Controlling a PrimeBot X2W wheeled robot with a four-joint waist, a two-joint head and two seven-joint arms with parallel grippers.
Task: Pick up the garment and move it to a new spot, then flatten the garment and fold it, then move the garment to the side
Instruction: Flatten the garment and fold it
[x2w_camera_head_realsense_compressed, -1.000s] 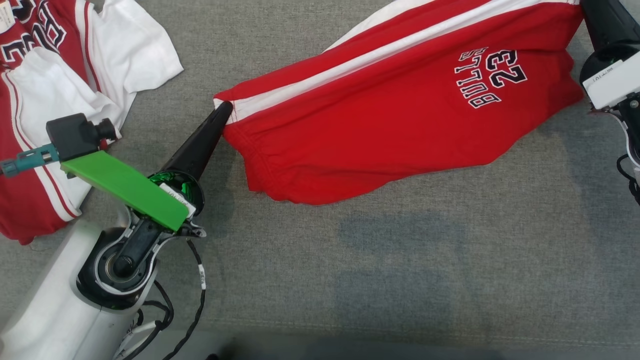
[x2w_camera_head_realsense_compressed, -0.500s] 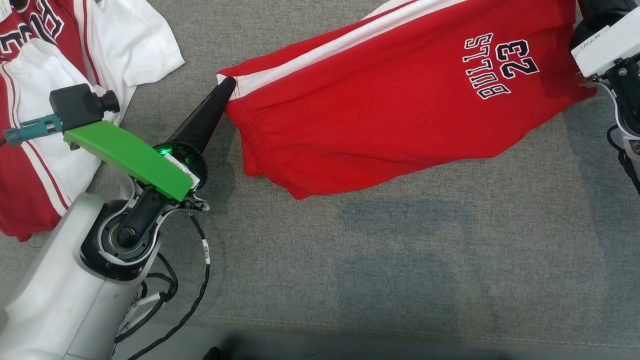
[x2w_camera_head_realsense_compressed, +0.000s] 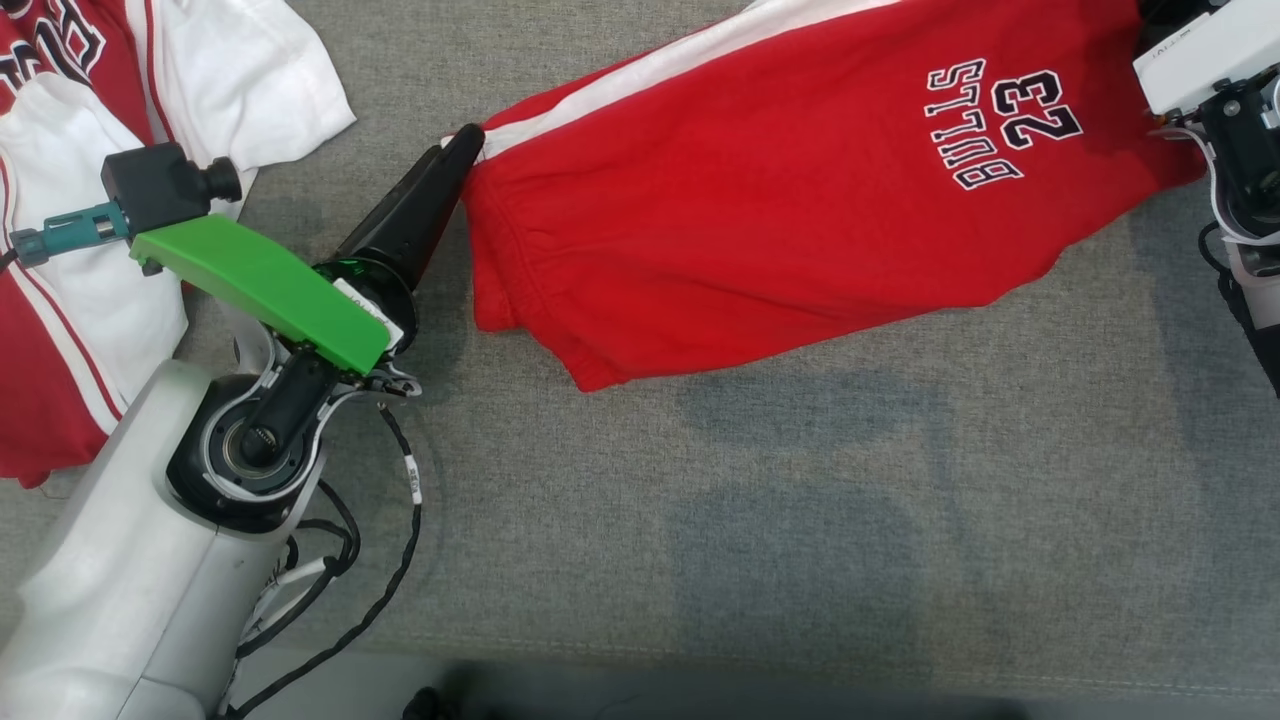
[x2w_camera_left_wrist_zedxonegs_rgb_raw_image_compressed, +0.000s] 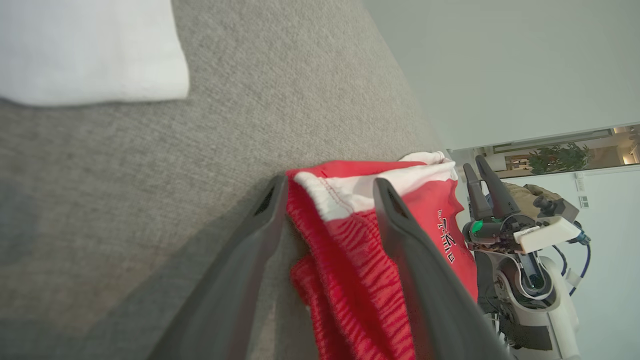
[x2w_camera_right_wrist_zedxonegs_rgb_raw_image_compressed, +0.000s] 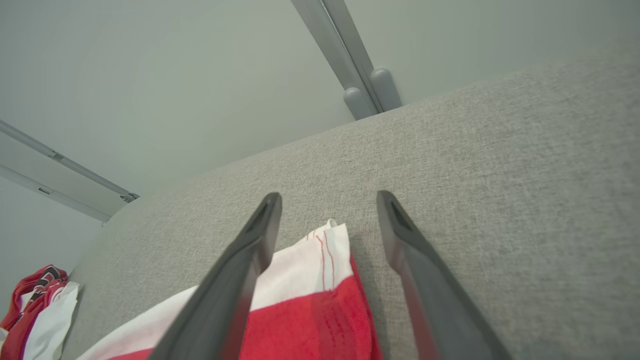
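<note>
The red fabric shorts (x2w_camera_head_realsense_compressed: 780, 220) with a white side stripe lie stretched on the grey woven surface (x2w_camera_head_realsense_compressed: 800, 500), just beside the heap of red-and-white jerseys (x2w_camera_head_realsense_compressed: 70, 260). Both tools stand wide open and grip nothing. The left tool (x2w_camera_left_wrist_zedxonegs_rgb_raw_image_compressed: 327, 187) straddles the corner nearest the heap, and the right tool (x2w_camera_right_wrist_zedxonegs_rgb_raw_image_compressed: 328, 196) the corner farthest from it. To flatten well, I think, draw both tools back low and straight (a finger could snag the hem). The hem near the heap looks bunched, and the left arm's green bracket (x2w_camera_head_realsense_compressed: 260, 290) hangs over the heap.
</note>
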